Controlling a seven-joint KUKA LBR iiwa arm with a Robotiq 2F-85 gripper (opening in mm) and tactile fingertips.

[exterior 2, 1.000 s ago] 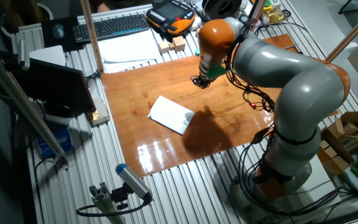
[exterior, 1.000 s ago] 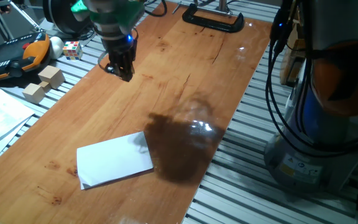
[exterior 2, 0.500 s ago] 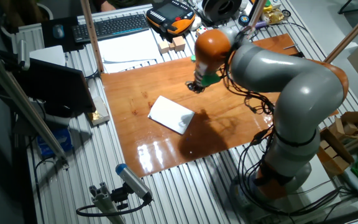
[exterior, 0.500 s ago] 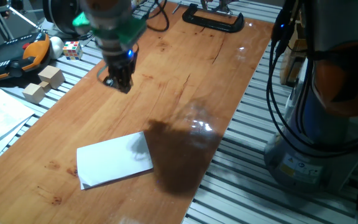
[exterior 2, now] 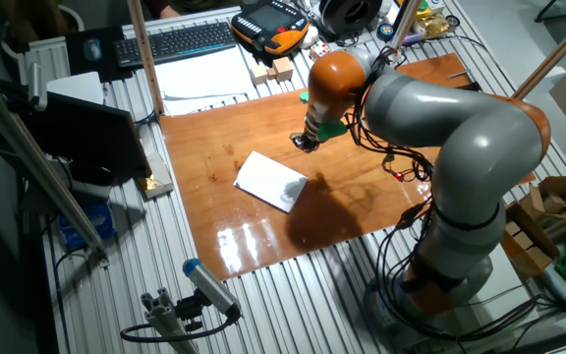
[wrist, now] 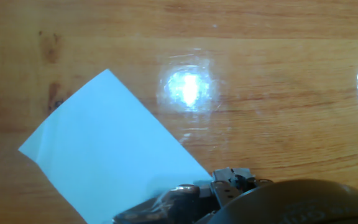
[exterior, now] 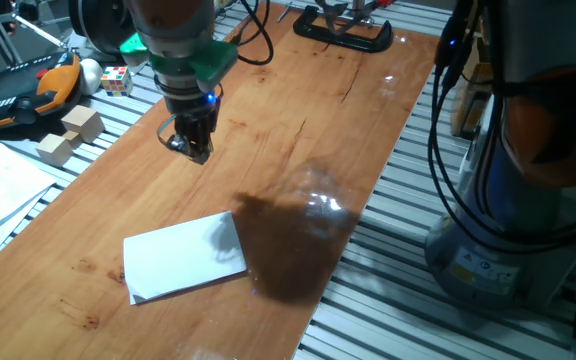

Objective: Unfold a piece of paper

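Starting at your left in the one fixed view, the piece of paper [exterior: 183, 256] lies folded flat on the wooden tabletop [exterior: 298, 120], toward seven o'clock of the board and near its front edge, a thin white rectangle with a lower layer peeking out along its near side. A sheet that thin on glossy varnished wood will likely slide rather than lift if you push at an edge, and pinching both layers at once would drag the whole thing instead of opening it; the front edge is close, so a skid could carry it off the board. Moving right, the end effector [exterior: 192, 143] hangs above bare wood at about one o'clock from the paper, well apart from it and holding nothing; I cannot tell how far its dark fingers stand apart. In the hand view the paper [wrist: 107, 149] fills the lower left, matte and crisp-cornered, beside a bright glare spot on the varnish. Further right, the arm's dark shadow lies across the paper's right end, which may hide the free edge from you.
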